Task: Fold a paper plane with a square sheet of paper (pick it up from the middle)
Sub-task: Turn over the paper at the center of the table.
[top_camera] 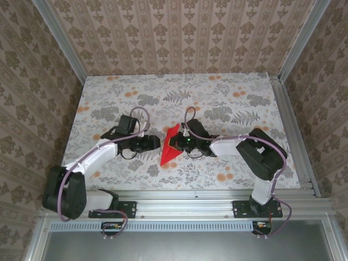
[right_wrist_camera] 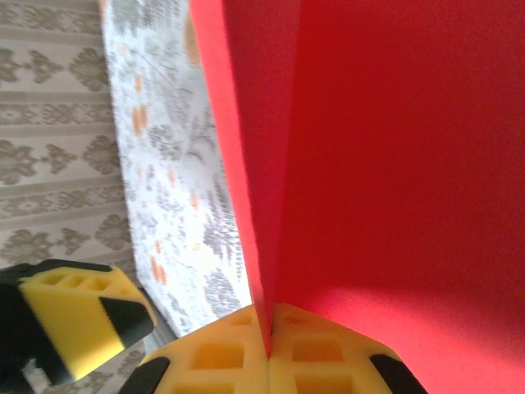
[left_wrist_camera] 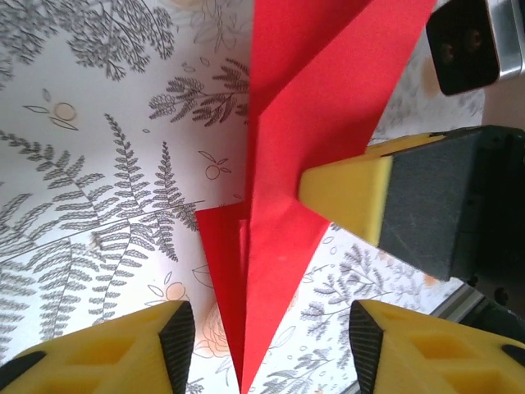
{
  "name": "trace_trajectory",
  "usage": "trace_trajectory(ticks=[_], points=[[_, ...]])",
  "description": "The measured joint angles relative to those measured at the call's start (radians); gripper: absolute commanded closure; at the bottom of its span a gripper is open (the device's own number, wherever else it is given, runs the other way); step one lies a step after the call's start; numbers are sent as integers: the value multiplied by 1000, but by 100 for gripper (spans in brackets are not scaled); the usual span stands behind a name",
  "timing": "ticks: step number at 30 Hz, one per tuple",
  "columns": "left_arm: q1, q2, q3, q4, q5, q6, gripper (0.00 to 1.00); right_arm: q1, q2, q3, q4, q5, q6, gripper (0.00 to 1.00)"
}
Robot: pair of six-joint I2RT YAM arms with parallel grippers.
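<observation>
Judging by its thin folded layers, the paper plane (top_camera: 170,145) looks very light, soft across the wings and stiffened only along the centre crease. A hard pinch would probably crumple or tear it, and a hold on one loose flap would let it sag or slide out, so the best place to grip seems to be the keel, where the folds stack thickest. It is at the middle of the tabletop (top_camera: 234,103), between the two arms, with its narrow point towards the near edge; whether that point touches the surface I cannot tell. The right tool (right_wrist_camera: 269,328) is closed tight on it, pads pressed together with the red paper (right_wrist_camera: 394,164) pinched in the seam between them. The left tool (left_wrist_camera: 267,345) stands with its jaws apart, both fingers to the left of the plane and, from its wrist view, touching neither face. What crowds the paper is the arms themselves: a right finger (left_wrist_camera: 353,193) lies across the wing, and the left tool (top_camera: 152,144) sits just beside the plane. The orange flower prints (top_camera: 225,176) are only pattern, and the rail (top_camera: 190,196) and wallpapered walls (top_camera: 179,32) are well apart
</observation>
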Motion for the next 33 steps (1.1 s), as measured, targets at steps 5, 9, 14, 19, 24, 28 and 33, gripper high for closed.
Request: trace_trajectory(ticks=[5, 9, 14, 19, 24, 28, 33], points=[[25, -130, -26, 17, 40, -92, 33, -38, -50, 0, 62, -43, 50, 94], [31, -182, -27, 74, 104, -168, 32, -59, -88, 11, 92, -73, 85, 94], [31, -192, -30, 118, 160, -237, 32, -78, -135, 27, 134, -100, 135, 95], [31, -210, -34, 174, 204, -311, 33, -84, -157, 56, 172, -120, 171, 95], [27, -225, -38, 246, 240, -391, 41, -84, -161, 59, 204, -130, 204, 95], [27, -227, -37, 273, 260, -426, 52, -84, -161, 59, 224, -140, 224, 95], [27, -211, -37, 288, 282, -438, 62, -84, -163, 59, 233, -143, 240, 95]])
